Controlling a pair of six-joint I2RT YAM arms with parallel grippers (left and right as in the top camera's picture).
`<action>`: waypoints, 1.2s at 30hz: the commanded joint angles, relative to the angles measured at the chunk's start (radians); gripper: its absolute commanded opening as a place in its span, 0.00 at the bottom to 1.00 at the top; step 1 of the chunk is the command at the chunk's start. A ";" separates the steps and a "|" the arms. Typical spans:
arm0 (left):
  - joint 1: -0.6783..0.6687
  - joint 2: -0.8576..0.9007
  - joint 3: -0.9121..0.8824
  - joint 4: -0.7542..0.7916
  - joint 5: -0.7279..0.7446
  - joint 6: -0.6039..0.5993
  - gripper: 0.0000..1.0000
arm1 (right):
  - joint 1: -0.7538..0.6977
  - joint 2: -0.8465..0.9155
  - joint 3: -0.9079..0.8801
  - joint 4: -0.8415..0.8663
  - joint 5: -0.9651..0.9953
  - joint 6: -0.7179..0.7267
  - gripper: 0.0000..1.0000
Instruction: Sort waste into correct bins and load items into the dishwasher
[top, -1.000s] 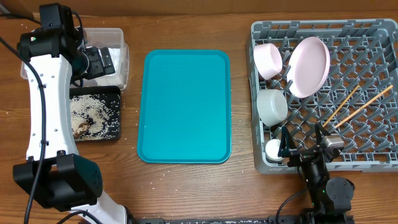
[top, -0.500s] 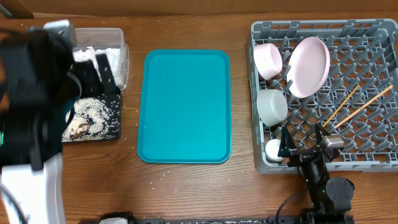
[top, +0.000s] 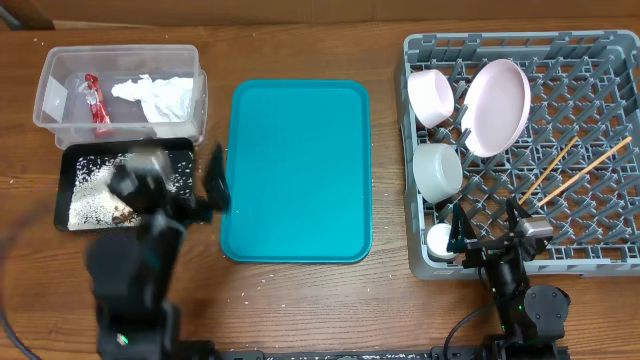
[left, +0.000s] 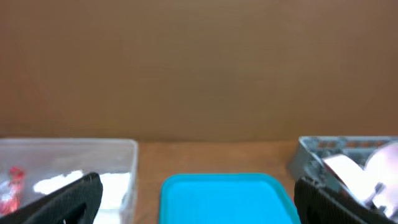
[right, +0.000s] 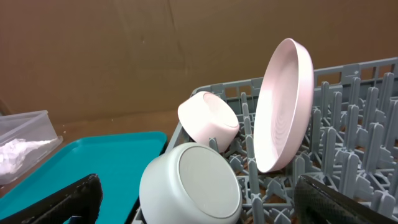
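Note:
The clear tub (top: 50, 95) holds the red wrapper (top: 95, 100) and the white napkin (top: 155, 95). The black tray (top: 180, 150) holds rice and brown scraps (top: 100, 195). The grey dish rack (top: 600, 60) holds the pink plate (top: 497, 105), a pink bowl (top: 432, 97), a white bowl (top: 438, 172), a small cup (top: 440, 240) and chopsticks (top: 575, 170). My left gripper (left: 199, 208) is open and empty, high at the front left, blurred overhead (top: 170, 185). My right gripper (top: 487, 232) is open and empty at the rack's front edge, facing the white bowl (right: 189, 186).
The teal serving tray (top: 297, 170) lies between the bins and the rack. A few white grains lie on the wood near the table's front (top: 262, 296). A brown cardboard wall stands behind the table (left: 199, 62).
My left arm has pulled back from over the clear tub toward the table's front, uncovering the tub's contents. The right arm has not moved.

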 joint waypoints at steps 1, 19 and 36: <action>-0.008 -0.142 -0.186 0.073 0.014 0.015 1.00 | 0.005 -0.012 -0.011 0.005 -0.002 0.002 1.00; -0.008 -0.554 -0.552 0.028 -0.092 -0.015 1.00 | 0.005 -0.012 -0.011 0.005 -0.002 0.002 1.00; -0.006 -0.556 -0.552 -0.055 -0.096 -0.041 1.00 | 0.005 -0.012 -0.011 0.005 -0.002 0.003 1.00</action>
